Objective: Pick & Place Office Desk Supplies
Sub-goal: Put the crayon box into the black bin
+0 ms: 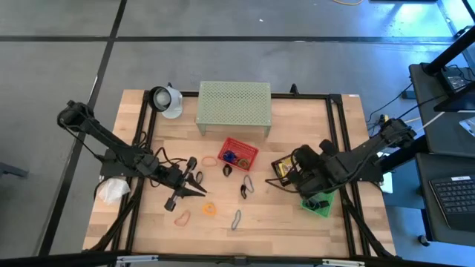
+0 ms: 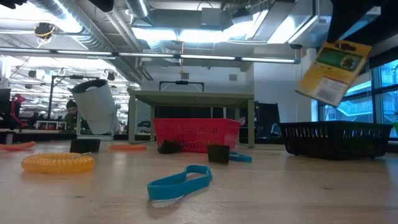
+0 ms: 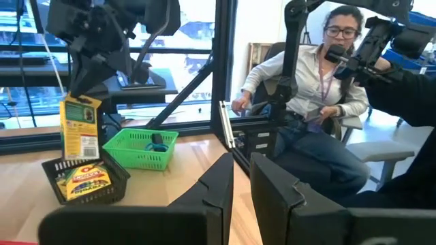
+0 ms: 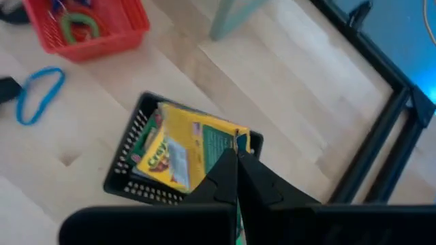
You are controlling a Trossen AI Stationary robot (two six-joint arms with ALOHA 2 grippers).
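Observation:
My right gripper [image 1: 300, 172] is shut on a yellow-and-green crayon box [image 2: 333, 71] that hangs over the black basket [image 2: 336, 138] on the table's right side. A second crayon box [image 4: 174, 155] lies inside that basket. My left gripper [image 1: 191, 178] is held level over the table's left middle. Its fingers [image 3: 221, 187] stand a narrow gap apart with nothing showing between them. Loose on the wood lie a blue loop [image 2: 180, 182], a yellow coil [image 2: 57, 162], orange loops [image 1: 210, 159] and black clips [image 1: 226, 170]. My right gripper pinches the crayon box by its top end [image 3: 80, 102] between its two fingers, coming from above and slanting down. The box hangs below the fingers, tilted, and is lifted clear above the black basket.
A red basket [image 1: 239, 152] with small items stands mid-table, and a green basket [image 1: 319, 204] stands at the near right. The pale green perforated shelf [image 1: 234, 104] is at the far side, and a white wad [image 1: 111, 191] at the left edge. A person [image 3: 306, 75] sits beyond the table's right side.

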